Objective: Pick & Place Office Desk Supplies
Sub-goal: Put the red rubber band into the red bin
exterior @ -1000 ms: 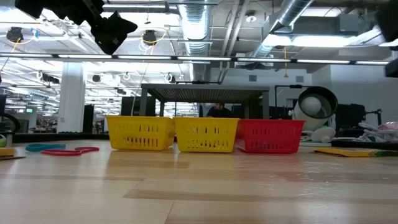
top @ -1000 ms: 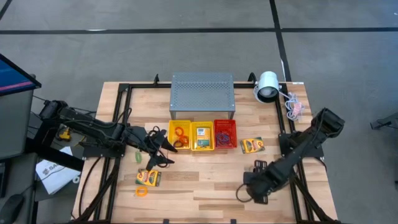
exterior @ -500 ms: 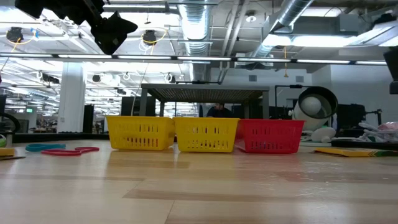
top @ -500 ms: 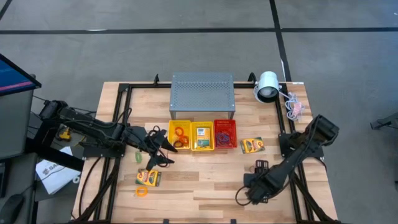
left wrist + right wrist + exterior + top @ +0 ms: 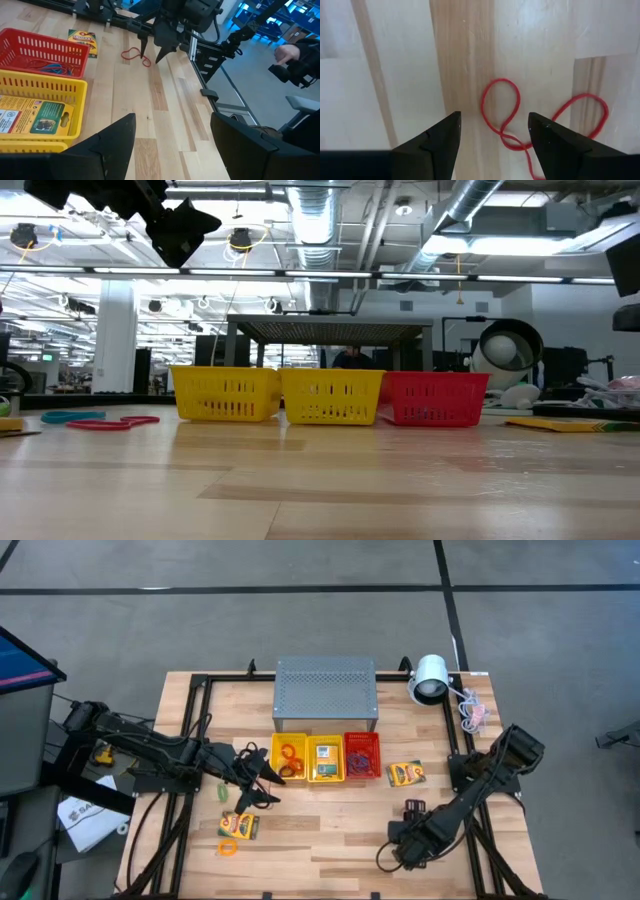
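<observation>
A thin red band loop [image 5: 503, 114] lies twisted flat on the wood. My right gripper [image 5: 495, 135] is open and points down just above it, a finger on either side; the left wrist view shows it [image 5: 151, 52] over the band [image 5: 133, 53]. My left gripper [image 5: 264, 781] hangs open beside the left yellow basket [image 5: 290, 758] and touches nothing. Yellow-and-green card boxes lie on the table [image 5: 405, 774] [image 5: 239, 826] and in the middle basket [image 5: 325, 758]. An orange loop [image 5: 228, 847] lies near the near-left corner.
Three mesh baskets stand in a row: yellow [image 5: 225, 395], yellow [image 5: 332, 397] and red [image 5: 435, 398]. The red one holds blue and purple loops [image 5: 37, 62]. Behind them is the grey perforated box [image 5: 325, 692]. A white lamp [image 5: 430, 678] sits at the far-right corner. A person [image 5: 297, 62] is beyond the table.
My right arm has come down a little toward the table, staying over the red band. My left arm has kept still.
</observation>
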`<action>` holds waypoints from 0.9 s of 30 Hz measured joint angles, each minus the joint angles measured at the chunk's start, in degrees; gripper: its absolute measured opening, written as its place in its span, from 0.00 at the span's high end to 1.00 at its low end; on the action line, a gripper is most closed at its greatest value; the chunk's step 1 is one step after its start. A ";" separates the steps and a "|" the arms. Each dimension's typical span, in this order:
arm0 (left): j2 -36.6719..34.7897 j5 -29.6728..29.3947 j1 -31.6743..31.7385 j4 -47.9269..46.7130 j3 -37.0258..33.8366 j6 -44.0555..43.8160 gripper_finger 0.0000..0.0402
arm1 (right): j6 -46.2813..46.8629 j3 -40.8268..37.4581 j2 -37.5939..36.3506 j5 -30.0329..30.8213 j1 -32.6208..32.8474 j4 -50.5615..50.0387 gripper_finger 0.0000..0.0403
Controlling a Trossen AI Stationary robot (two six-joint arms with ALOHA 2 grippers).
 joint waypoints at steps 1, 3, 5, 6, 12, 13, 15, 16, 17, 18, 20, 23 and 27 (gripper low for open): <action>0.00 0.00 0.00 0.00 0.00 0.00 0.37 | -0.15 0.00 0.00 0.02 -0.22 0.21 0.45; 0.00 0.00 0.00 0.00 0.00 0.07 0.37 | -0.87 0.00 0.00 0.01 -0.68 0.64 0.45; 0.00 0.00 0.01 0.00 0.00 0.11 0.37 | -1.46 0.00 0.00 0.02 -1.17 0.92 0.45; 0.00 0.00 0.00 0.00 0.00 0.09 0.37 | -1.67 0.00 0.00 0.01 -1.45 0.87 0.45; 0.00 0.00 -0.25 0.00 0.00 -0.04 0.37 | -3.24 0.00 0.67 -0.18 -2.84 1.26 0.45; 0.00 0.00 -0.45 0.00 0.00 -0.04 0.37 | -3.48 0.00 1.15 -0.74 -2.90 1.44 0.45; 0.00 0.02 -0.88 -0.02 0.00 -0.04 0.37 | -4.30 0.28 2.39 -1.94 -2.94 1.68 0.45; 0.00 0.02 -1.13 -0.02 0.00 -0.04 0.37 | -4.47 0.30 2.83 -2.38 -2.96 1.70 0.45; 0.00 0.02 -1.37 -0.02 0.00 -0.04 0.37 | -4.49 0.31 3.25 -2.76 -2.97 1.51 0.45; 0.00 0.00 -1.62 -0.03 0.00 -0.04 0.37 | -4.50 0.37 3.60 -2.89 -2.97 1.44 0.45; 0.00 0.00 -1.95 -0.04 0.00 -0.04 0.37 | -4.48 0.34 3.65 -2.82 -2.97 1.51 0.45; 0.00 0.02 -2.25 -0.04 0.00 -0.06 0.37 | -4.48 0.26 3.61 -2.86 -2.97 1.68 0.45; 0.00 0.01 -2.28 -0.04 0.00 -0.07 0.37 | -4.37 0.24 3.61 -3.93 -3.52 1.90 0.50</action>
